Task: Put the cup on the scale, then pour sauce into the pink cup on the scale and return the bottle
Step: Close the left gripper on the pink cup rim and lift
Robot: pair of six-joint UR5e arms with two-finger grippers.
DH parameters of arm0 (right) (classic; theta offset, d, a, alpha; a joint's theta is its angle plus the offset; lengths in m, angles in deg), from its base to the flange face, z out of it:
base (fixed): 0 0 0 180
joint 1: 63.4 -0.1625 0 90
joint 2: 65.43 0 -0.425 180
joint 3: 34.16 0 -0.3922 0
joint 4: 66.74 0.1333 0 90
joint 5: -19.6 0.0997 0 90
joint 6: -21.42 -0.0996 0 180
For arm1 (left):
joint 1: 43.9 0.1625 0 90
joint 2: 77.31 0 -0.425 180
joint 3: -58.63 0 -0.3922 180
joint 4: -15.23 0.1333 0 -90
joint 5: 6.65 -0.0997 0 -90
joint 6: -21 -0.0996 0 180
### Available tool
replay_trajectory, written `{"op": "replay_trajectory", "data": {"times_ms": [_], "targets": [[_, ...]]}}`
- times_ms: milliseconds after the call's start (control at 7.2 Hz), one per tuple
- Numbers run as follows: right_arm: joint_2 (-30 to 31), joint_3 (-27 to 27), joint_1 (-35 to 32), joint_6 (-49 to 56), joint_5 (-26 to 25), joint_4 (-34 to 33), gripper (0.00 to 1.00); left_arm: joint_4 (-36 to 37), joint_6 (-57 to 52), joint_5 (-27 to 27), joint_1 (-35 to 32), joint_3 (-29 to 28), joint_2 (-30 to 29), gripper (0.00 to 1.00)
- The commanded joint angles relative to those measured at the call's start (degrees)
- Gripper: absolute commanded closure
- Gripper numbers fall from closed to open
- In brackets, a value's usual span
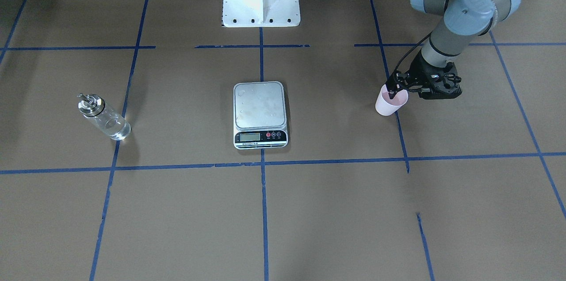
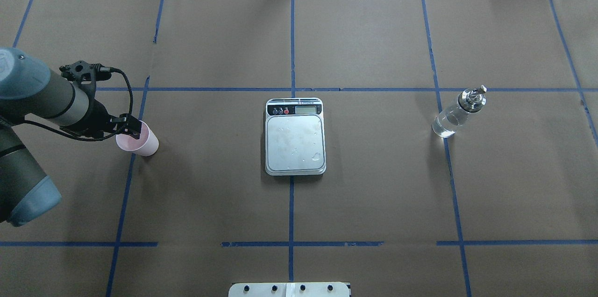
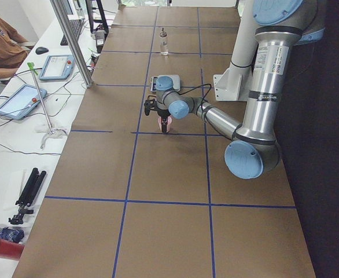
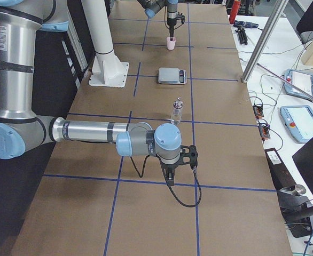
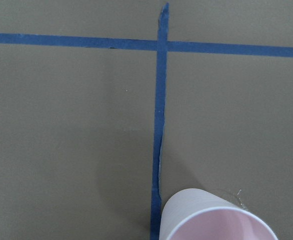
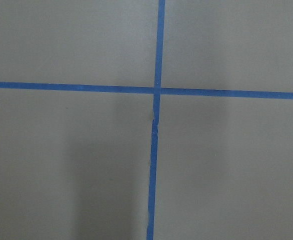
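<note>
The cup [image 2: 138, 138] stands on the worktop [image 2: 373, 194], well off to the robot's left of the scale [image 2: 295, 136]. The left hand [image 2: 130, 127] sits at the cup's rim, but I cannot tell whether it is clenched. The bottle [image 2: 455, 115], holding clear sauce [image 2: 444, 126], stands well off on the scale's opposite side. Beyond the bottle, the right hand [image 4: 170, 173] hangs over the worktop; I cannot tell its grip either.

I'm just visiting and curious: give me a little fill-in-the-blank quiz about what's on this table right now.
The small pale pink plastic cup is at the rim-touching fingers of the robot's ___ gripper.
The clear glass bottle with a metal spout stands ___, untouched.
The silver rectangular kitchen scale lies ___ cup and bottle.
Missing words: left, upright, between.
</note>
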Motion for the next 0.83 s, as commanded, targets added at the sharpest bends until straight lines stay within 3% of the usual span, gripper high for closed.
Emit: {"op": "replay_trajectory", "data": {"times_ms": [0, 278, 417, 556, 694], "targets": [[0.1, 0.04, -0.09, 0.0, 0.0, 0.07, 0.0, -0.06, 0.0, 0.03, 0.32, -0.35, -0.02, 0.4], [0.19, 0.04, -0.09, 0.09, 0.0, 0.07, 0.0, -0.14, 0.0, 0.03, 0.59, -0.35, -0.1, 0.45], [0.19, 0.13, 0.0, 0.09, 0.0, 0.07, 0.0, -0.15, 0.09, 0.21, 0.59, -0.26, -0.02, 0.66], [0.27, 0.13, -0.09, 0.0, 0.0, -0.02, 0.0, -0.06, 0.09, 0.03, 0.59, -0.09, -0.02, 0.96], [0.27, 0.13, -0.09, 0.09, 0.0, -0.02, 0.0, 0.2, 0.0, 0.29, 0.5, 0.52, 0.42, 1.0]]}}
